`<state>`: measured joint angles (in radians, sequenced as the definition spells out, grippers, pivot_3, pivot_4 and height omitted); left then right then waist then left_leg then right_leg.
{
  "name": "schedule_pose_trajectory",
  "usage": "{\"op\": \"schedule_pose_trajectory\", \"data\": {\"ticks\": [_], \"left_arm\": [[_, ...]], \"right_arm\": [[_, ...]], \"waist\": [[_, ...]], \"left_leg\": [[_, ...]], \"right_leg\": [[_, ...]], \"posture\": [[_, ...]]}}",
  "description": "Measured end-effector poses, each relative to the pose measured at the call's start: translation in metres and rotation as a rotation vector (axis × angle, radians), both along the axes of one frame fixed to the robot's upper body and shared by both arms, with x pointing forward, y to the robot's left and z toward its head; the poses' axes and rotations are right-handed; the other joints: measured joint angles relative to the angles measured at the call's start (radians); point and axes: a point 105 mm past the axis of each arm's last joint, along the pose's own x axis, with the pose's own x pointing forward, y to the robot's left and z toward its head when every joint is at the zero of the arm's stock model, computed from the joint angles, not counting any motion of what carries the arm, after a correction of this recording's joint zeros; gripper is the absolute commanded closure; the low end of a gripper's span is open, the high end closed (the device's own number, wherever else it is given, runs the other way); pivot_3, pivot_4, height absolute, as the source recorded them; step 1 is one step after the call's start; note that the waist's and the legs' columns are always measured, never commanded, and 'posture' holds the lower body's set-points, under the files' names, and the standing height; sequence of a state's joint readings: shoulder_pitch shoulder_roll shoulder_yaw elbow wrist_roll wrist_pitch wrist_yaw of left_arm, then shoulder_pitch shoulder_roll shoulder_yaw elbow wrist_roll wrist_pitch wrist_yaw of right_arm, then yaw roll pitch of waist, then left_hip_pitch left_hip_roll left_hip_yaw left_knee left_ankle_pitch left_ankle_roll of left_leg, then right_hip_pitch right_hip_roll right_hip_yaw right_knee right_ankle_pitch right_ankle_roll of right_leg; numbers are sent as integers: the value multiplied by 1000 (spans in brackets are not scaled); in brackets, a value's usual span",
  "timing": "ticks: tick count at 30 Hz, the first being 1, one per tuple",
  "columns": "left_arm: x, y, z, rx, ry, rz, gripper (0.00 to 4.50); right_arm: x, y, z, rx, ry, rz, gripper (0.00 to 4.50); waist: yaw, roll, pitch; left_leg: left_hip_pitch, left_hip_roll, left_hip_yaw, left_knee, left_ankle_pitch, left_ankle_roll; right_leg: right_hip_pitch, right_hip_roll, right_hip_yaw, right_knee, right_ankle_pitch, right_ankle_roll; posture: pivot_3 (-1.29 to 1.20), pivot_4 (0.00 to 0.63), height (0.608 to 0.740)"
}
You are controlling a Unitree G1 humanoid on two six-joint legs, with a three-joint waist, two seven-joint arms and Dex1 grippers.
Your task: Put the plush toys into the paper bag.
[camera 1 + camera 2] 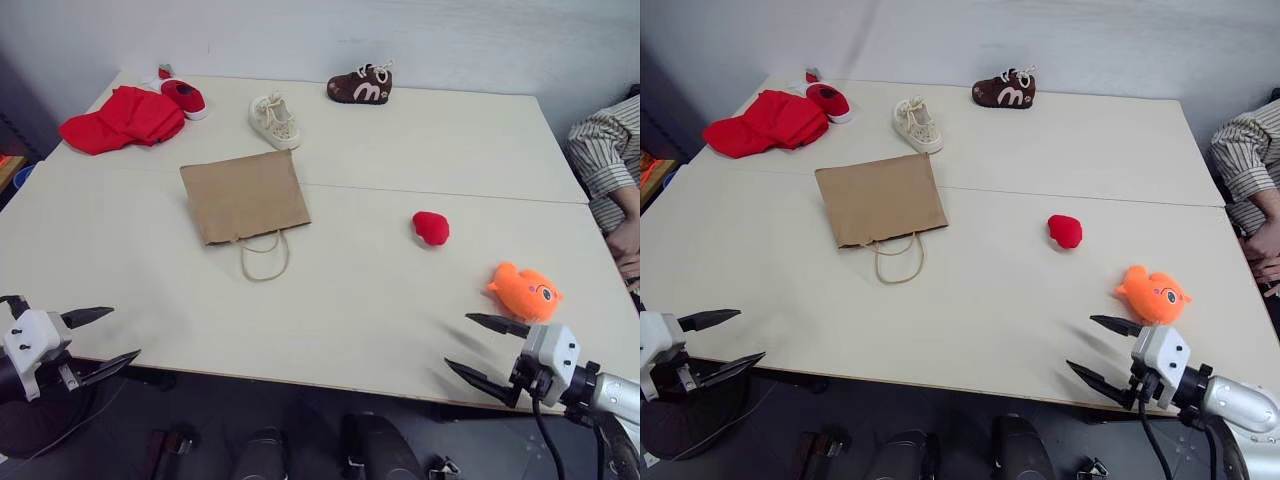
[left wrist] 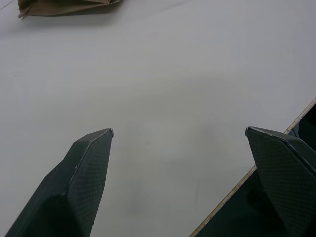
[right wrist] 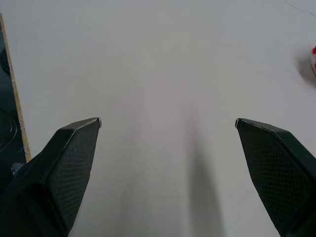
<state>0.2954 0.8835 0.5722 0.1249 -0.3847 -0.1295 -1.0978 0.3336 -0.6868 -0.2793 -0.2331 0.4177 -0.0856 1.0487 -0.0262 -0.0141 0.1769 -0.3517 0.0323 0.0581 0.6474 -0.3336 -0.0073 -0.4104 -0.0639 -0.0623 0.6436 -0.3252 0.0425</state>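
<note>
Brown paper bag (image 1: 245, 196), orange fish plush (image 1: 526, 291), red plush (image 1: 431, 228), brown shoe (image 1: 360, 85), striped sleeve (image 1: 607, 150)

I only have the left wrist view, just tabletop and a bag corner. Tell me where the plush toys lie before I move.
Observer: The orange fish plush lies near the table's front right edge, just beyond the right hand.
Operator: Give me the red one too.
Observer: The red plush sits mid-table, to the right of the paper bag.
Operator: Report how the bag lies.
Observer: Flat, its cord handles toward the robot.
Operator: State the right hand.
Observer: Open, holding nothing, like the left hand.
</note>
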Motion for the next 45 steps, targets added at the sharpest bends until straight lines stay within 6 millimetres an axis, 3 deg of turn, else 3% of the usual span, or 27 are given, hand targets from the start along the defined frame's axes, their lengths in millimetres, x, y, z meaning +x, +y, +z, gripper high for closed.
{"op": "schedule_pose_trajectory", "data": {"ticks": [3,5,8,12,18,21,26,33,34,36,40,45], "left_arm": [[1,-3,2,-18,3,-10,0],[9,-13,12,-86,-8,-35,0],[32,-41,37,-162,-27,-123,0],[74,-78,62,-80,-131,-228,0],[137,-121,44,12,-196,-267,0],[150,-138,35,43,-198,-322,528],[171,-152,38,48,-249,-344,2095],[174,-172,37,6,-207,-439,4243],[171,-176,38,-17,-192,-469,4479],[161,-193,45,-110,-166,-564,4479],[131,-225,83,-340,-133,-760,4500],[105,-236,123,-508,-79,-823,4500]], "right_arm": [[-1,4,0,18,-2,-3,26],[3,18,11,76,-68,2,26],[17,40,41,227,-194,7,26],[26,67,73,337,-277,60,26],[31,88,68,376,-253,82,26],[34,91,64,368,-248,76,0],[37,90,60,344,-253,52,0],[34,87,49,318,-229,16,0],[33,86,48,317,-225,12,0],[33,85,46,310,-220,7,0],[33,87,49,322,-205,28,916],[40,117,55,313,-155,149,2649]], "waist": [[0,0,0],[0,-1,0],[2,-1,0],[11,0,-1],[25,0,-1],[22,-1,0],[26,-1,0],[25,-2,0],[26,-2,0],[25,-2,0],[24,-2,0],[11,-2,0]], "left_leg": [[0,0,0,0,0,0],[0,0,0,1,0,0],[0,0,-1,4,0,0],[0,-1,-1,3,1,-1],[-3,-1,3,7,1,-1],[-4,-1,5,10,1,-1],[-4,-1,5,14,1,-1],[-4,-1,5,15,1,-1],[-5,-1,5,15,1,-1],[-5,-1,5,16,1,-1],[-6,-1,4,17,1,-2],[-3,-1,4,17,2,-3]], "right_leg": [[0,0,0,0,0,0],[0,0,0,2,0,0],[1,0,0,4,0,0],[1,0,-1,3,0,1],[-1,3,0,6,1,2],[-2,3,2,7,2,3],[-1,3,2,9,2,4],[-1,3,2,10,2,4],[-1,3,2,10,2,4],[-1,3,2,10,2,4],[-1,3,2,10,2,4],[-1,4,6,10,2,4]], "posture": [[0,150,740],[0,150,740],[0,150,740],[0,150,740],[0,150,740],[0,150,740],[0,150,740],[0,150,740],[0,150,740],[0,150,740],[0,150,740],[0,150,740]]}}
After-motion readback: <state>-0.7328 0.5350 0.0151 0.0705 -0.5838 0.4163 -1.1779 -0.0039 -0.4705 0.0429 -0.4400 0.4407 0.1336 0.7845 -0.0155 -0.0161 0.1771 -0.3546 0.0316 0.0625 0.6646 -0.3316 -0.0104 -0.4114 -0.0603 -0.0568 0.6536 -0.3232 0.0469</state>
